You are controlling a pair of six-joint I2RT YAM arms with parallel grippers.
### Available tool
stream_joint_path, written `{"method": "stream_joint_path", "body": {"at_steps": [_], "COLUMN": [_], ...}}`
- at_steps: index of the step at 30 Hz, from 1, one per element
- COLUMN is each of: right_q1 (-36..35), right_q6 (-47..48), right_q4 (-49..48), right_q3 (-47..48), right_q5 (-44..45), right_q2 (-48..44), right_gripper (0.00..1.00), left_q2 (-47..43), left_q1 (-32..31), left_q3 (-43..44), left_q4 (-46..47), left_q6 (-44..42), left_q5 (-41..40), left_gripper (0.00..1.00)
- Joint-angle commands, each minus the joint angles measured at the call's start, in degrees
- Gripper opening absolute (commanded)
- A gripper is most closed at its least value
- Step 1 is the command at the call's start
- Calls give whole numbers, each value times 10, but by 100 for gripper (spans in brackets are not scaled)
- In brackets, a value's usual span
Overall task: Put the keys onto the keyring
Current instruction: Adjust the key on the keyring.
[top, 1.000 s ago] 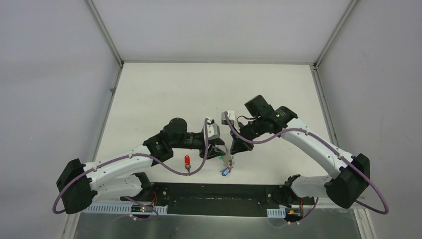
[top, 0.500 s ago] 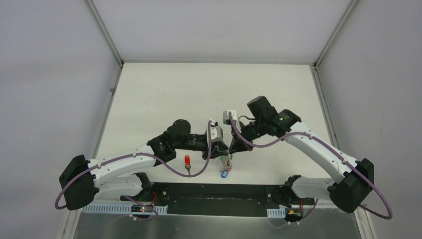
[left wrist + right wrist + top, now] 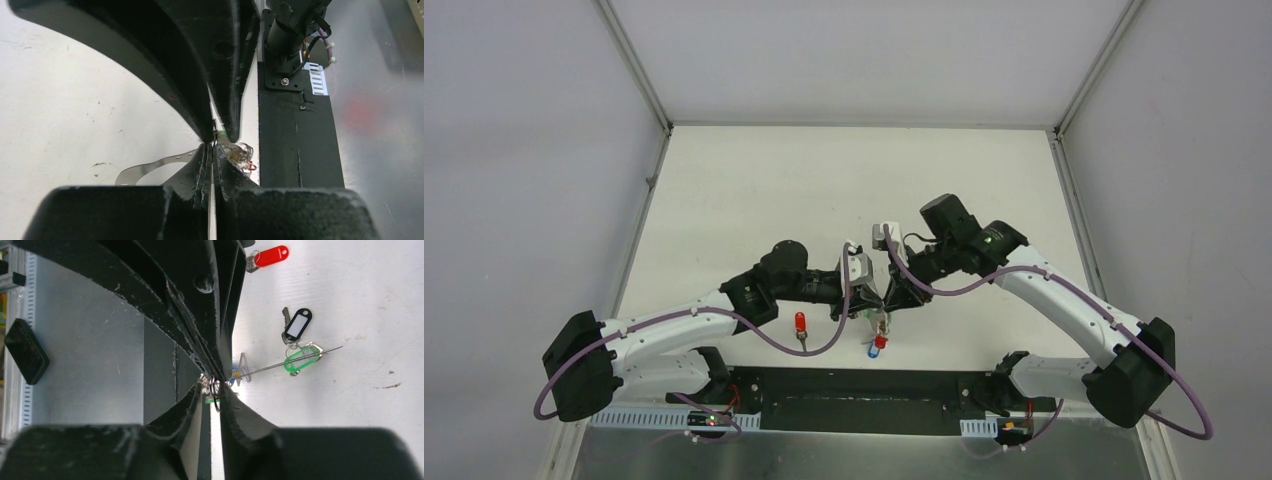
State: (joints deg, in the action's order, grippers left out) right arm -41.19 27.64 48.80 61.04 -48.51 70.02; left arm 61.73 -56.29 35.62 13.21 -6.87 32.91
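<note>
Both grippers meet tip to tip above the table's near edge. The left gripper [image 3: 870,305] [image 3: 213,148] is shut on the thin wire of the keyring [image 3: 290,362], which runs out from its fingertips. A green-headed key [image 3: 300,360] lies on the table behind that wire. The right gripper [image 3: 890,303] [image 3: 214,387] has its jaws a narrow slit apart around a small wire loop; whether they pinch it does not show. A bunch of small tags [image 3: 877,345] [image 3: 242,157] dangles under the tips. A red-headed key [image 3: 801,325] [image 3: 270,256] lies loose on the table.
A key with a black tag [image 3: 297,325] lies on the table beside the green one. The black base plate [image 3: 864,385] [image 3: 295,140] runs along the near edge just below the grippers. Grey walls enclose the white table [image 3: 854,180].
The left arm moved only slightly, and its jaws closed. The right jaws eased slightly apart. The dangling tags swung a little.
</note>
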Motion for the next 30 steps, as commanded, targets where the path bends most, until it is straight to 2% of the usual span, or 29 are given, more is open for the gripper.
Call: {"method": "stream_joint_path", "body": {"at_steps": [1, 3, 6, 8, 11, 18, 28, 29, 30], "right_q1": [-2, -2, -2, -2, -1, -1, 1, 1, 1], "right_q6": [-11, -18, -36, -49, -70, -92, -94, -86, -83], "right_q4": [-46, -65, -112, -151, -204, -297, -337, -340, -345], "right_q3": [2, -7, -36, -59, -91, -136, -141, -142, -143], "right_q5": [3, 15, 40, 56, 65, 18, -3, -68, -92], "right_q2": [-25, -42, -80, -115, -154, -188, -174, -173, -172], "right_gripper": [32, 50, 67, 73, 76, 76, 74, 53, 46], "left_q2": [-26, -35, -51, -64, -83, -128, -182, -185, -186], "left_q1": [-8, -8, -8, -8, -8, -7, -8, -8, -8], "left_q3": [-5, -7, -10, -14, -25, -49, -80, -80, -80], "left_q4": [11, 13, 13, 16, 28, 61, 93, 94, 94], "left_q6": [0, 5, 11, 16, 21, 19, 1, 1, 2], "left_q5": [-15, -25, -39, -46, -53, -42, -40, -41, -42], "left_gripper": [0, 0, 0, 0, 0, 0, 0, 0, 0]}}
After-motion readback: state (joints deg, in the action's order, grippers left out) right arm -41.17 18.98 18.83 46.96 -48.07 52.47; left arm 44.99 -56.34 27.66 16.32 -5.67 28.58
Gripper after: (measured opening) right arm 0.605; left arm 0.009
